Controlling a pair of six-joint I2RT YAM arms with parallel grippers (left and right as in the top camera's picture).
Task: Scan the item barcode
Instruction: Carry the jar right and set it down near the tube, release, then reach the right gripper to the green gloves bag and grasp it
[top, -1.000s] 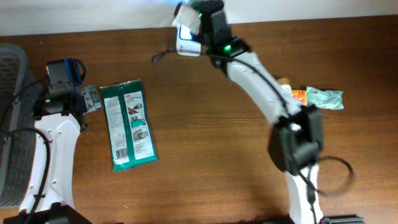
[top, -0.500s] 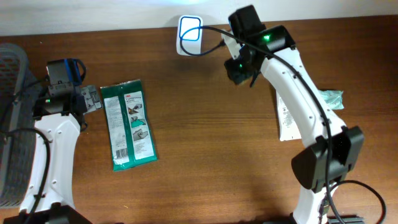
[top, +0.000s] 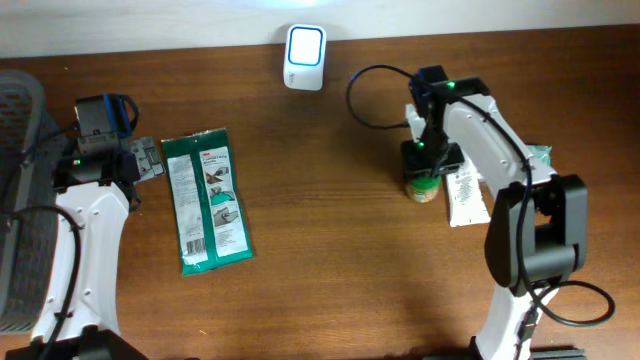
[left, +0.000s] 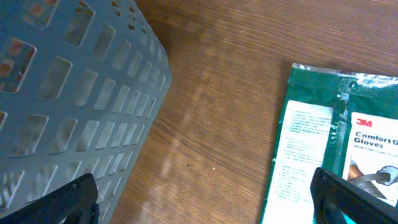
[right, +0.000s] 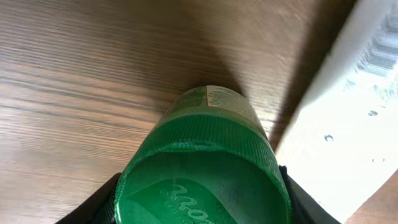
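The right arm (top: 490, 130) had swung the green-lidded jar from the scanner (top: 304, 45) down to the worktop (top: 330, 250), right fingers (right: 99, 208) straddling its lid, still gripping it, left fingers (left: 62, 202) idle and wide, so this looked like the put-down step, next needing a release to leave the jar on the worktop.

Table (top: 330, 250) and rear wall (top: 520, 12)
The brown wood-grain table extends on every side of the right gripper (top: 425, 170). Beyond the gripper, a white wall strip borders the far edge, brightest to the gripper's far left.
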